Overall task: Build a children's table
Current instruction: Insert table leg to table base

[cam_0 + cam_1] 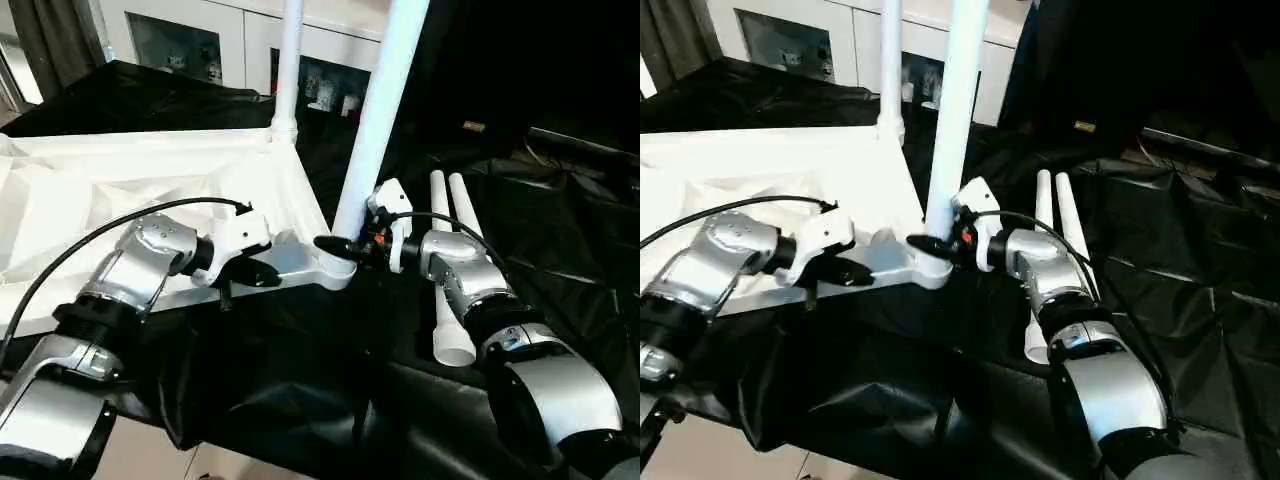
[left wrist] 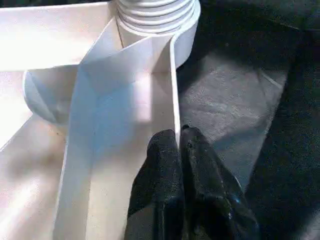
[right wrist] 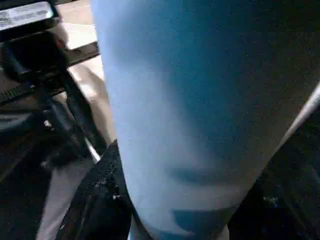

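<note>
Lying underside-up on black cloth [image 1: 300, 350]: white ribbed plastic top [image 1: 120, 190], two smooth tube legs [image 1: 383, 110] upright in right-side corner sockets.
Right gripper [image 1: 340, 246] grasps the nearer leg's base; left gripper [image 1: 262, 274] clenched, at the top's rim. Two spare legs [image 1: 450, 270] lie alongside.

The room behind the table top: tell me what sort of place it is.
Probably a furnished indoor room used as a workspace. A white cabinet with glass doors and small items inside stands behind, a dark curtain hangs at the far left, and black sheeting covers the work surface.
</note>
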### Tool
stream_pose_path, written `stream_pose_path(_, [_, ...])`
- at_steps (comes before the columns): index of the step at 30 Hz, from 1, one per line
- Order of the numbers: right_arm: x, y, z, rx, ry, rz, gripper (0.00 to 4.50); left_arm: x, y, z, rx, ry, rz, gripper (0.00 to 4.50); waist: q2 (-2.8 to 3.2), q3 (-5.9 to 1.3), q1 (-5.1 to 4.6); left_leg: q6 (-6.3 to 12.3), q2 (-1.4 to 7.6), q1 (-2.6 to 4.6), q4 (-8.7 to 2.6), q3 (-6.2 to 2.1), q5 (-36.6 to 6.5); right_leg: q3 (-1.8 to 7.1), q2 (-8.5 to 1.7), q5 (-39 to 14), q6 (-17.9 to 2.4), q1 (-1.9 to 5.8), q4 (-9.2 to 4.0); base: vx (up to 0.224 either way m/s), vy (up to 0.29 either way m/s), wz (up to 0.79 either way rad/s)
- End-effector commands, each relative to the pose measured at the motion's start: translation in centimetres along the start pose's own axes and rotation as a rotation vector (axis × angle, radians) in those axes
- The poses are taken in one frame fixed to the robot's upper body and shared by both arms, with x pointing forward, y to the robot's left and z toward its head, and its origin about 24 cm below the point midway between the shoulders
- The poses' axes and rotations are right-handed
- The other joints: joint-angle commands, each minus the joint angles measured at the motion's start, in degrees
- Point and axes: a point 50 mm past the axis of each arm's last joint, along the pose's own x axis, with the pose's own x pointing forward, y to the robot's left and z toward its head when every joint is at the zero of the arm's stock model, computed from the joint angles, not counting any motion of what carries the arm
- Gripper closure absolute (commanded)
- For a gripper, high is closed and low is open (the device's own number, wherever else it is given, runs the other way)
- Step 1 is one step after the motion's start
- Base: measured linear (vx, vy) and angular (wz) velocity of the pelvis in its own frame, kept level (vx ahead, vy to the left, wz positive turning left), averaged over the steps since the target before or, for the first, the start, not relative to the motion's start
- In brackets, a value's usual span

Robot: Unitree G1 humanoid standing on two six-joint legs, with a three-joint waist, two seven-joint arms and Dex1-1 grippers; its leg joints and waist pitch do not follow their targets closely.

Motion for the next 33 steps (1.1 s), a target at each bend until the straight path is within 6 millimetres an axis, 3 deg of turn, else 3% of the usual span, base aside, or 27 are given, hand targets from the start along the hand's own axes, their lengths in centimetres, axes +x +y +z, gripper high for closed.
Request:
stream_pose_path(1, [-1.1, 1.5, -5.5, 0.129, 0.235, 0.061, 2.59, 0.7, -1.1, -0.4, 0.016, 0.022, -0.101, 4.50, 1.81, -2.38, 0.58, 3.45, 1.65, 0.11, -3.21, 0.23, -3.4, 2.06, -4.82, 9.0, -16.8, 3.06, -2.72, 0.000, 0.000, 0.00])
stream_pose_path(9, [-1.0, 1.9, -6.0, 0.141, 0.231, 0.066, 2.59, 0.7, -1.0, -0.4, 0.006, 0.002, -0.093, 4.50, 1.85, -2.36, 1.50, 1.56, 1.76, 0.15, -3.18, 0.38, -4.6, 1.95, -4.84, 6.8, -16.1, 3.05, -2.65, 0.000, 0.000, 0.00])
stream_pose_path(14, [-0.4, 1.3, -6.2, 0.196, 0.169, -0.138, 2.59, 1.8, 0.0, 0.1, -0.051, -0.028, 0.035, 4.50, 1.77, -2.00, 1.30, 0.57, 1.58, 0.25, -3.47, 0.26, -6.9, 2.16, -4.96, 1.9, -15.0, 2.69, -3.26, 0.000, 0.000, 0.00])
stream_pose_path(16, [-0.2, 1.3, -6.3, 0.229, 0.134, -0.179, 2.59, 2.2, 0.4, 0.3, -0.073, -0.044, 0.081, 4.50, 1.80, -1.15, 1.45, -1.22, 1.56, 1.02, -4.12, -0.21, -17.0, 2.37, -5.20, -16.3, -11.8, 1.81, -5.02, 0.000, 0.000, 0.00])
stream_pose_path(18, [-0.1, 1.4, -6.4, 0.240, 0.125, -0.184, 2.59, 2.3, 0.5, 0.3, -0.080, -0.046, 0.090, 4.50, 1.73, -1.27, 1.52, -1.20, 1.69, 1.12, -4.25, -0.67, -19.3, 2.47, -5.51, -22.6, -9.9, 1.61, -5.50, 0.000, 0.000, 0.00])
stream_pose_path(19, [-0.1, 1.6, -6.7, 0.248, 0.122, -0.183, 2.59, 2.4, 0.4, 0.4, -0.078, -0.045, 0.077, 4.50, 1.70, -1.31, 1.54, -1.09, 1.72, 1.09, -4.26, -0.73, -19.2, 2.51, -5.53, -22.9, -9.6, 1.56, -5.56, 0.000, 0.000, 0.00])
stream_pose_path(20, [-0.1, 1.8, -6.9, 0.254, 0.120, -0.178, 2.59, 2.4, 0.3, 0.4, -0.077, -0.044, 0.065, 4.50, 2.17, -1.42, 1.56, -1.04, 1.81, 0.91, -4.39, -0.87, -18.4, 2.55, -5.53, -21.6, -9.6, 1.60, -5.39, 0.000, 0.000, 0.00])
stream_pose_path(21, [0.0, 2.0, -7.0, 0.259, 0.119, -0.177, 2.59, 2.5, 0.2, 0.4, -0.076, -0.044, 0.056, 4.50, 1.93, -1.53, 1.50, -0.89, 1.79, 0.70, -4.39, -0.77, -17.2, 2.50, -5.32, -19.0, -9.9, 1.75, -5.22, 0.000, 0.000, 0.00])
stream_pose_path(25, [-0.3, 1.9, -7.3, 0.265, 0.114, -0.195, 2.59, 2.5, 0.1, 0.4, -0.073, -0.051, 0.037, 4.50, 2.06, -1.81, 1.47, -0.35, 1.65, 0.50, -4.19, -0.47, -12.9, 2.34, -5.07, -9.7, -12.0, 2.17, -4.36, 0.000, 0.000, 0.00])
stream_pose_path(28, [-0.5, 1.7, -7.2, 0.265, 0.111, -0.208, 2.59, 2.3, 0.2, 0.3, -0.075, -0.048, 0.041, 4.50, 1.98, -1.75, 1.43, -0.23, 1.60, 0.48, -4.18, -0.40, -13.1, 2.27, -4.99, -9.0, -12.4, 2.20, -4.37, 0.000, 0.000, 0.00])
stream_pose_path(33, [-1.2, 1.0, -6.7, 0.261, 0.079, -0.225, 2.59, 1.9, 0.4, 0.1, -0.076, -0.041, 0.051, 4.50, 1.82, -1.72, 1.54, -0.22, 1.70, 0.56, -4.25, -0.50, -14.8, 2.43, -5.26, -13.2, -11.6, 2.09, -4.75, 0.000, 0.000, 0.00])
